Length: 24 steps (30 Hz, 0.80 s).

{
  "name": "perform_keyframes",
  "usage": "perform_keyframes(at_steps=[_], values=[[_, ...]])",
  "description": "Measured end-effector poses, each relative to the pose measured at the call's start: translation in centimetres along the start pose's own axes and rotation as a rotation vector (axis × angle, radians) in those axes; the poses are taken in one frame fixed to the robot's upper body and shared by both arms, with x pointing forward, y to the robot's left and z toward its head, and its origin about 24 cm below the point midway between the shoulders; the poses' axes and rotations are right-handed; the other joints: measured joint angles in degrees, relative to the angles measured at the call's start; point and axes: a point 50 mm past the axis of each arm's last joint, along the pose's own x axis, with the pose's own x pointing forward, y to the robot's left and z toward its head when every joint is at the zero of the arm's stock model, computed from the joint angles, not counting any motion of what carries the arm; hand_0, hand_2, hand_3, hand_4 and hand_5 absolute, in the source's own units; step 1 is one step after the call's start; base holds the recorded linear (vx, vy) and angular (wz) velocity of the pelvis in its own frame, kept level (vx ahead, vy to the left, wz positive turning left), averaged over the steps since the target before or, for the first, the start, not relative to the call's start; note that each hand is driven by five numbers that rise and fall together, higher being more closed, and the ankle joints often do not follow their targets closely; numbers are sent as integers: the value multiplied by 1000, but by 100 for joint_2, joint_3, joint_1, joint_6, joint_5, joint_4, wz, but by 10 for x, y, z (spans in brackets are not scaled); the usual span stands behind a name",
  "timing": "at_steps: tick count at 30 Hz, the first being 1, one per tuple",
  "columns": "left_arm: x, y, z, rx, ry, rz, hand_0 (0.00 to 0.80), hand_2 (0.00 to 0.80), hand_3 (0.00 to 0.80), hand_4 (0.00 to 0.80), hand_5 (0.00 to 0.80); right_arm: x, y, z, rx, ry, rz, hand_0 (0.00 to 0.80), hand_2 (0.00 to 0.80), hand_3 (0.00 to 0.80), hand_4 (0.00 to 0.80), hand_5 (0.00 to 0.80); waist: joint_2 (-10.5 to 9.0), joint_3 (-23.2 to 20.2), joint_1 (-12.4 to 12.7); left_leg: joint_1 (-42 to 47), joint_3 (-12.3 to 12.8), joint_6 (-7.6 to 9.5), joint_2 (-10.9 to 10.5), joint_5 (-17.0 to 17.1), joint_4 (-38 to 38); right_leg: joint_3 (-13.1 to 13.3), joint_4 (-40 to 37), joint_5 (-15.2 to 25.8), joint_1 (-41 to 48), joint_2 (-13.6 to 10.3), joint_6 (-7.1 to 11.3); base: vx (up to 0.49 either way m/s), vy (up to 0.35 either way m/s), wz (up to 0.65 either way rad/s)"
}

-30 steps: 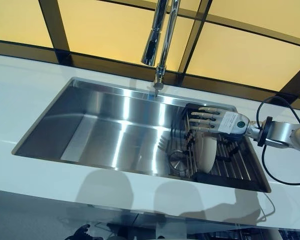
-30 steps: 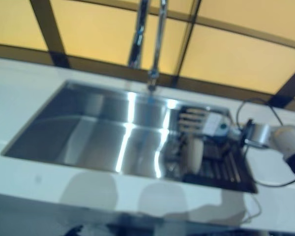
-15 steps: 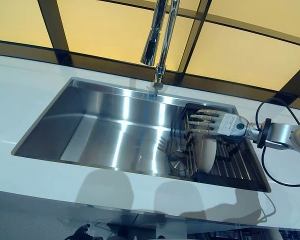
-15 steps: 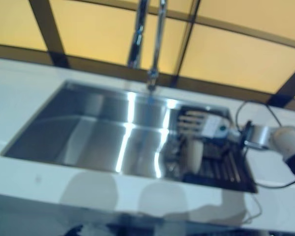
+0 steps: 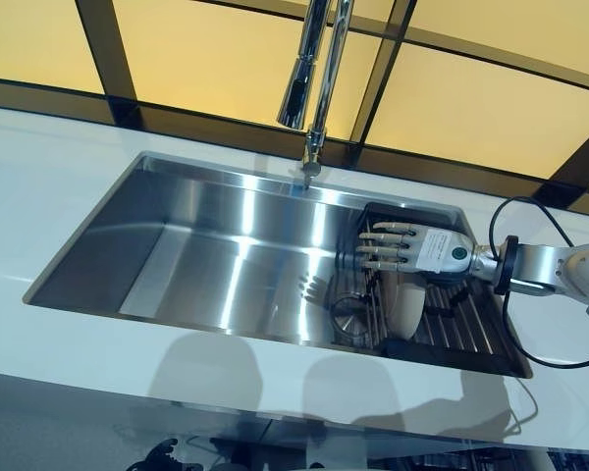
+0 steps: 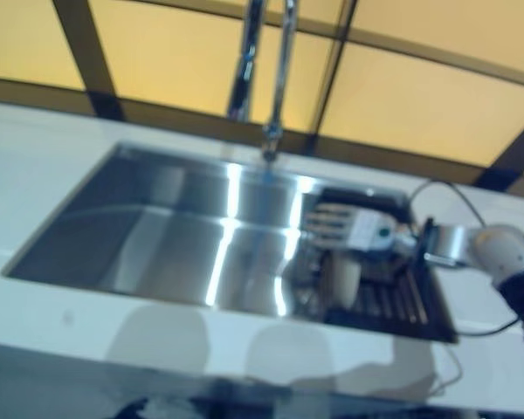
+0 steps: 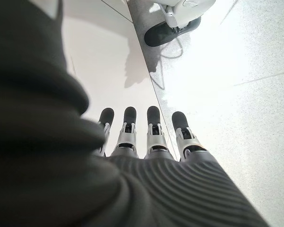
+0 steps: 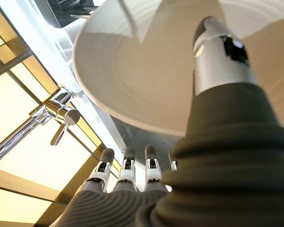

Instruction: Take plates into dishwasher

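Reaching in from the right, the right hand [image 5: 412, 250] now sits a little farther left and lower over the dish rack [image 5: 476, 339] than it did a second ago, when it hung slightly farther right above the plate. Its silver, dark-tipped fingers [image 5: 378, 249] are stretched out straight and spread, pointing left across the sink; they curl round nothing. In the right wrist view the thumb [image 8: 217, 52] lies against the plate's pale face while the row of fingers [image 8: 128, 172] stays extended past the rim, so the hand touches the plate without closing on it.

The plate [image 5: 404, 302] is cream-coloured, round and smooth with faint concentric ridges, and stands on edge in the dark wire rack at the right end of the sink, just below the hand. It has not shifted across the frames.

The sink [image 5: 206, 260] is a rectangular basin of brushed stainless steel with bright streaks of reflection, set into a glossy white countertop [image 5: 59, 167]. A round metal drain [image 5: 348, 316] shows just left of the rack. A tall chrome faucet [image 5: 314, 88] rises at the far edge, in front of amber panels in dark frames.

The left hand [image 7: 146, 137] appears in its own wrist view and at the bottom edge of the left eye view, fingers straight and relaxed over a pale floor, holding nothing.

No readable writing is visible.
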Motion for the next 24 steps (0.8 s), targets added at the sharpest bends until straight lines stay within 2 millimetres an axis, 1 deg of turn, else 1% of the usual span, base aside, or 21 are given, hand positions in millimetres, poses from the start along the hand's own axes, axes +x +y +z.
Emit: perform_keyframes(at_steps=[3, 4, 5, 6, 7, 8, 9, 10, 11, 12, 24], values=[[0, 0, 0, 0, -6, 0, 0, 0, 0, 0, 0, 0, 0, 0, 0, -1, 9, 0, 0, 0, 0, 0, -1, 0, 0, 0, 0, 0, 0, 0, 0, 0, 0, 0, -1, 0, 0, 0, 0, 0], [0, 0, 0, 0, -6, 0, 0, 0, 0, 0, 0, 0, 1, 0, 0, -1, 11, 97, 97, 97, 97, 97, -2, 0, 0, 0, 1, 0, 0, 0, 0, 0, 0, 0, -1, 0, 0, 0, 0, 0], [0, 0, 0, 0, -7, 0, 0, 0, 0, 0, 0, 0, 1, 0, 0, -1, 14, 307, 307, 307, 307, 307, -2, 0, 2, 0, 1, 0, 0, 0, 0, 0, 0, 0, -1, 0, 0, 0, 0, 0], [0, 0, 0, 0, -8, 0, 0, 0, 0, 0, 0, 0, 1, 0, 0, -1, 18, 430, 430, 430, 430, 430, -3, 1, 1, 0, 1, 0, 0, 0, 0, 0, 0, 0, -1, 0, 0, 0, 0, 0], [0, 0, 0, 0, -8, -1, 0, 0, 0, 0, 0, 0, 1, 0, 0, -2, 21, 530, 530, 530, 530, 530, -5, 2, 1, 0, 1, 0, 0, 0, 0, 0, 0, 0, -1, 0, 0, 0, 0, 0], [0, 0, 0, 0, -9, -1, 0, 0, 0, 0, 0, 0, 1, 0, 1, -2, 26, 568, 568, 568, 568, 568, -7, 3, -1, 0, 1, 0, 0, 0, -1, 0, 0, 0, -1, 0, 0, 0, 0, 0], [0, 0, 0, 0, -9, -1, 0, 0, 0, 0, 0, 0, 1, 0, 1, -2, 26, 659, 659, 659, 659, 659, -8, 4, -2, -1, 1, 0, 0, 0, -2, 0, 0, 0, -2, 0, 0, 0, 0, 0], [0, 0, 0, 0, -9, -1, 0, 0, 0, 0, 0, 0, 1, 0, 1, -2, 27, 709, 709, 709, 709, 709, -9, 4, -1, -1, 1, 0, 0, 0, -4, 0, 0, 0, -2, 0, 0, 0, 0, 0], [0, 0, 0, 0, -9, -1, 0, 0, 0, 0, 0, 0, 1, 0, 1, -2, 27, 784, 784, 784, 784, 784, -11, 5, -1, -1, 1, 0, 0, 0, -6, 0, 0, 0, -2, 0, 0, 0, 0, 0], [0, 0, 0, 0, -9, -1, 0, 0, 0, 0, 0, 0, 1, 0, 1, -2, 28, 800, 800, 800, 800, 800, -14, 7, -1, -2, 1, 0, 0, 0, -8, 0, 0, 0, -2, 0, 0, 0, 0, 0], [0, 0, 0, 0, -10, 1, 0, 0, 0, 0, 0, 0, 2, 2, 10, -14, 37, 800, 800, 800, 800, 800, -33, 16, -8, -2, 3, 0, 2, -1, -16, 0, 0, -1, -4, -1, 0, 0, 0, 0]])
